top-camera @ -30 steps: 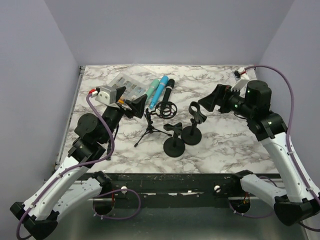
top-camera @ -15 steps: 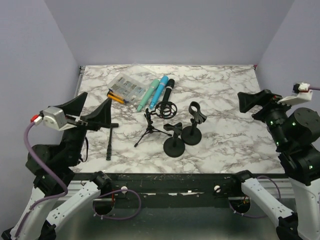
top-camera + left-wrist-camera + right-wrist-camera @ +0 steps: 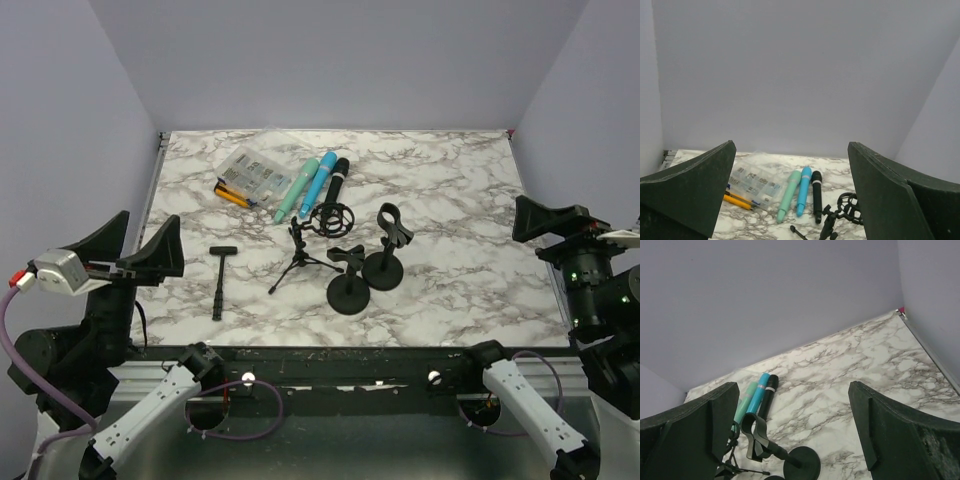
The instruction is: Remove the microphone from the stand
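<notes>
Three microphones lie side by side at the back of the marble table: green (image 3: 296, 188), blue (image 3: 318, 180) and black (image 3: 334, 180). They also show in the left wrist view, green (image 3: 789, 195), blue (image 3: 803, 191), black (image 3: 816, 195), and in the right wrist view (image 3: 760, 394). In front of them stand a tripod stand with a shock mount (image 3: 310, 240), a round-base stand (image 3: 348, 285) and a clip stand (image 3: 385, 255); none holds a microphone. My left gripper (image 3: 135, 250) is open and empty, raised at the near left. My right gripper (image 3: 560, 222) is open and empty, raised at the far right.
A clear plastic parts box (image 3: 252, 172) and yellow pens (image 3: 232, 195) lie at the back left. A black T-shaped rod (image 3: 219, 280) lies left of the tripod. The table's right edge (image 3: 927, 347) runs close to my right gripper.
Both arms have drawn back from the stands, up, left arm leftward and right arm rightward. The black T-shaped rod is now uncovered.
</notes>
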Controlling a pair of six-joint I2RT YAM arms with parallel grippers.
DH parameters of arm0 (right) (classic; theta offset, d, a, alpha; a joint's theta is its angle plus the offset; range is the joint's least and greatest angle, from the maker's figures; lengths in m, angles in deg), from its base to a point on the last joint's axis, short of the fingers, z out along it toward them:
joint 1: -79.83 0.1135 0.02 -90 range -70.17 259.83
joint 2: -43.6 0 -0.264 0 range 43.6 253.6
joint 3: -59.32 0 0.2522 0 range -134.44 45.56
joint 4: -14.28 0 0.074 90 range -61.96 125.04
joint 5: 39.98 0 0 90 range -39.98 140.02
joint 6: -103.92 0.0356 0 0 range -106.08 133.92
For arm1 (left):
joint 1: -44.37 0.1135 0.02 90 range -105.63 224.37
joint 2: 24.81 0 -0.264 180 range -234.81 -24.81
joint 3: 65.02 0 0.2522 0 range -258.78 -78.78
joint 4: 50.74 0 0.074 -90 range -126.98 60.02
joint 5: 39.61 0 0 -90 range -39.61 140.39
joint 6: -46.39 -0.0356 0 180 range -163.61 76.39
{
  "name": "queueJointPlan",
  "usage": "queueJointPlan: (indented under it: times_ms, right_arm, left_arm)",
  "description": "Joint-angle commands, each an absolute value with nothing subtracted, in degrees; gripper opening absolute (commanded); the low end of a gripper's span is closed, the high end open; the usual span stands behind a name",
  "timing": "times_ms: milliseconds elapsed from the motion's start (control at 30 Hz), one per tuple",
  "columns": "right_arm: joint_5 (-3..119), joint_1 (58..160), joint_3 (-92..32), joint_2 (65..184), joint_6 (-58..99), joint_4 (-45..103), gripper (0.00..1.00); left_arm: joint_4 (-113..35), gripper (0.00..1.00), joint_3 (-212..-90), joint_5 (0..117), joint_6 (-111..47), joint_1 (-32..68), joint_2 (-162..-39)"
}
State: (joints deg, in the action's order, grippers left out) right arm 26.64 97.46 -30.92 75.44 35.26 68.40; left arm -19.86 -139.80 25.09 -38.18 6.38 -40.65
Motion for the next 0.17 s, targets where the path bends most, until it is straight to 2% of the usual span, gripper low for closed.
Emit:
queueJointPlan:
  times_ms: [0, 133]
  right_arm:
    - [26.3, 97.8, -30.3, 73.2, 33.8, 67.9, 1.0]
    - [26.6, 97.8, -31.8, 74.8, 34.4, 70.7, 1.0]
  left_arm:
    - [-18.0, 0.99, -140.6, 22.2, -40.2, 6.3, -40.0]
    - [-18.7, 0.99, -140.0, 23.1, -39.9, 6.3, -40.3]
